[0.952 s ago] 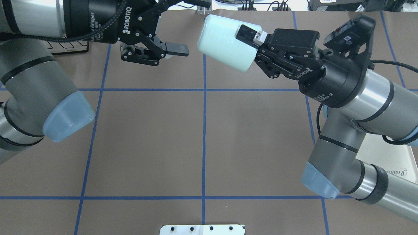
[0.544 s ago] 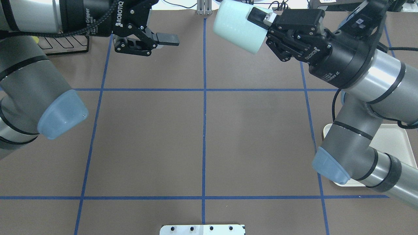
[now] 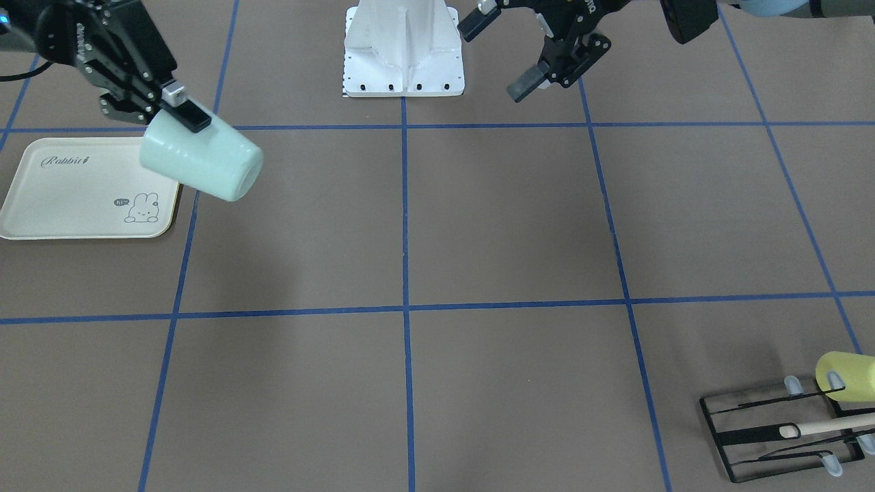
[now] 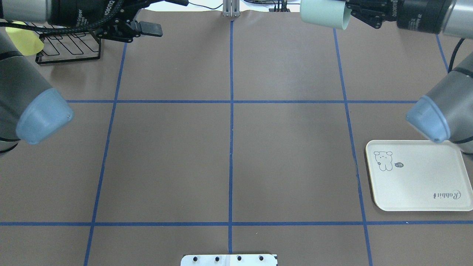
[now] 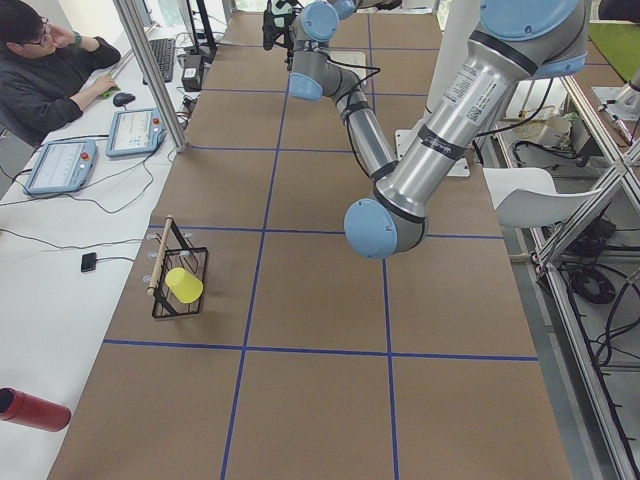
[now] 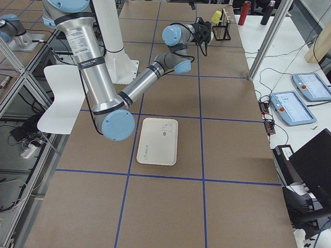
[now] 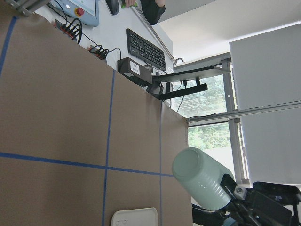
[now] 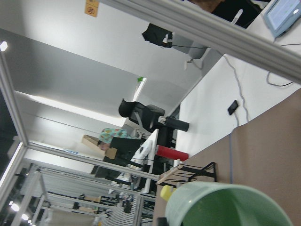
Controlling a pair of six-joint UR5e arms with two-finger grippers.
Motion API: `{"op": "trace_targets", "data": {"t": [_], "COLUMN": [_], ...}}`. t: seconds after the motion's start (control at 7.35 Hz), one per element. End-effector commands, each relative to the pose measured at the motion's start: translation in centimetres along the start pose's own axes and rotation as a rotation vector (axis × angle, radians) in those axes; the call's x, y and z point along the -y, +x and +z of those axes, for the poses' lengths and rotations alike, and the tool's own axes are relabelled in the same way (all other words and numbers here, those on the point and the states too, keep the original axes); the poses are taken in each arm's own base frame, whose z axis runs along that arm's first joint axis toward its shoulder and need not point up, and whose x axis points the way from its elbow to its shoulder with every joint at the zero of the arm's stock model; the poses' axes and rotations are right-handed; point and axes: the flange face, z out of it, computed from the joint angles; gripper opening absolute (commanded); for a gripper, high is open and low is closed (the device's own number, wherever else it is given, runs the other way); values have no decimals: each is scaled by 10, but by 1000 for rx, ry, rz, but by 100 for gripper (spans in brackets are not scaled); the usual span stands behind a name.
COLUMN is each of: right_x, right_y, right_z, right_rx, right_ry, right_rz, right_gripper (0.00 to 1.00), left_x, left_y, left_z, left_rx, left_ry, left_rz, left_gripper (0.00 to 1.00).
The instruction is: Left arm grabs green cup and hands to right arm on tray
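The pale green cup (image 3: 205, 167) hangs in the air, tilted on its side, its base towards the table's middle. My right gripper (image 3: 183, 116) is shut on its rim, one finger outside and one inside. In the front-facing view the cup sits just beside the cream tray (image 3: 68, 198). In the overhead view the cup (image 4: 323, 14) and right gripper (image 4: 351, 11) are at the top edge, right of centre, well beyond the tray (image 4: 421, 181). My left gripper (image 3: 499, 58) is open and empty, apart from the cup; in the overhead view it (image 4: 162, 15) is at the far left.
A black wire rack (image 3: 786, 430) holds a pale yellow cup (image 3: 844, 376) and a wooden stick, at the robot's far left (image 4: 70, 48). The white mount base (image 3: 403, 48) stands at the robot's edge. Blue tape lines grid the brown table.
The right arm has carried the cup to the right and farther off. The left gripper has drawn back to the left, still open. The tray is now uncovered.
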Motion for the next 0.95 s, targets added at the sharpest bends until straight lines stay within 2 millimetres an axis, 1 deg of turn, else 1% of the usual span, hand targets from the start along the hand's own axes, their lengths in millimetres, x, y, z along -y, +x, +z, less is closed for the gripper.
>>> {"op": "trace_targets", "data": {"t": [0.0, 0.14, 0.27, 0.41, 0.54, 0.68, 0.82], "right_x": [51, 75, 96, 119, 135, 139, 148], "right_y": [22, 38, 60, 78, 93, 118, 131], "right_z": [-19, -37, -61, -94, -121, -138, -155], "right_rx": [-263, -373, -448, -508, -567, -621, -654], "right_ry": [-52, -92, -101, -114, -146, -187, -223], "right_rz": [-104, -168, -211, -255, -311, -360, -399], "right_gripper": [0, 0, 0, 0, 0, 0, 0], "left_x": [30, 44, 62, 85, 106, 118, 136], "left_y": [-30, -43, -56, -70, -94, -129, -163], "left_z": [-5, -10, -22, -43, -68, -89, -127], "left_rx": [219, 350, 448, 538, 631, 710, 768], "left_ry": [7, -18, -32, -48, -91, -166, -196], "left_rz": [187, 273, 346, 425, 511, 595, 656], "left_gripper": [100, 100, 100, 100, 100, 100, 100]}}
